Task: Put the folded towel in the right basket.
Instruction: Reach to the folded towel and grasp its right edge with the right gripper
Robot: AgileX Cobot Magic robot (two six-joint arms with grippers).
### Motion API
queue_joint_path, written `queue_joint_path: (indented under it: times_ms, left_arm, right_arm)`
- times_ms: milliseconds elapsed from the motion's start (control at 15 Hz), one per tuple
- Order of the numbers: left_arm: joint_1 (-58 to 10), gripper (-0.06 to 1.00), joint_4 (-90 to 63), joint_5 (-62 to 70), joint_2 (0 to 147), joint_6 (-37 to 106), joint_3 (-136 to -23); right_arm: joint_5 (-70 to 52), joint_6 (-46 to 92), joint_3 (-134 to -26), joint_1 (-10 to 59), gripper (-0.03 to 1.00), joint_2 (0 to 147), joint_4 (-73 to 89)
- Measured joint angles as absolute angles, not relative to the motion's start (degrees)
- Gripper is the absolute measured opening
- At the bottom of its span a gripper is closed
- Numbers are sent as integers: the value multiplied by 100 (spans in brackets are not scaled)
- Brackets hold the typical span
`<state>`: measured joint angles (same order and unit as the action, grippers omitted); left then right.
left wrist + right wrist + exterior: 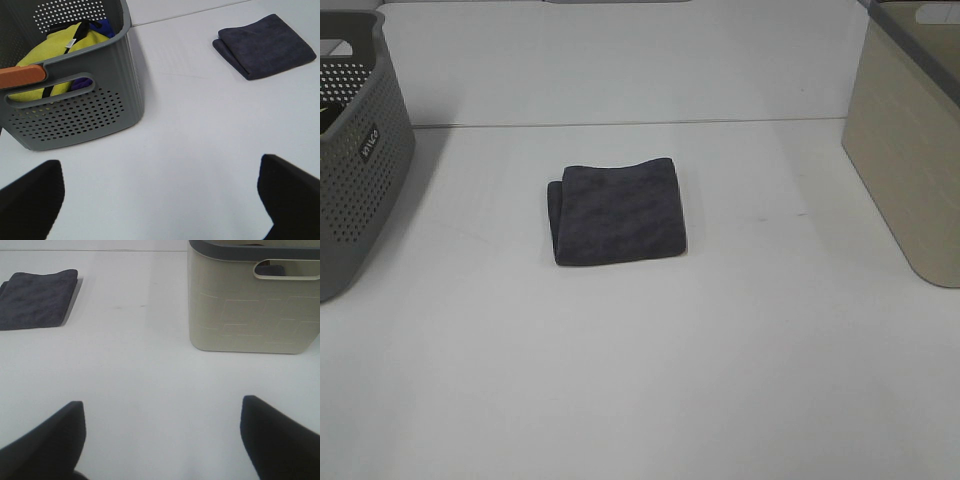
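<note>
A folded dark grey towel [618, 211] lies flat on the white table near its middle. It also shows in the left wrist view [263, 46] and in the right wrist view [37, 298]. The beige right basket [910, 140] stands at the right edge of the table, and shows in the right wrist view [252, 300]. Neither gripper shows in the exterior view. My left gripper [160, 200] is open and empty, well short of the towel. My right gripper [162, 437] is open and empty, over bare table between the towel and the beige basket.
A grey perforated basket [355, 160] stands at the left edge. In the left wrist view it [75, 100] holds yellow and blue items, with an orange piece on its rim. The table's far edge [620, 124] meets a white wall.
</note>
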<state>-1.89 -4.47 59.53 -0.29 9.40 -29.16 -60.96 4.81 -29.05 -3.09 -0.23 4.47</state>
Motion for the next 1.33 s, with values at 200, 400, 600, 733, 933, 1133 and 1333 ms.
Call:
queue_joint_path:
  times_ms: [200,400,600,733,933,1133,1333]
  left_arm:
    - [-189,99,-447,5953,-29,940,-2916]
    - [-189,99,-447,5953,-29,940,-2916]
    - [-189,99,-447,5953,-29,940,-2916]
    - [-189,99,-447,5953,-29,940,-2916]
    - [-189,99,-447,5953,-29,940,-2916]
    - [-189,99,-447,5953,-29,940,-2916]
    - [-189,99,-447,5953,-29,940,-2916]
  right_arm:
    - [-6096,481,-2905,-309,79,-23,447]
    - [-6096,481,-2905,-309,79,-23,447]
    - [-6096,481,-2905,-309,79,-23,447]
    - [-6096,481,-2905,-309,79,-23,447]
    - [-6096,481,-2905,-309,79,-23,447]
    - [-6096,481,-2905,-309,78,-23,447]
    - [-5821,481,-2991,-309,76,275,487]
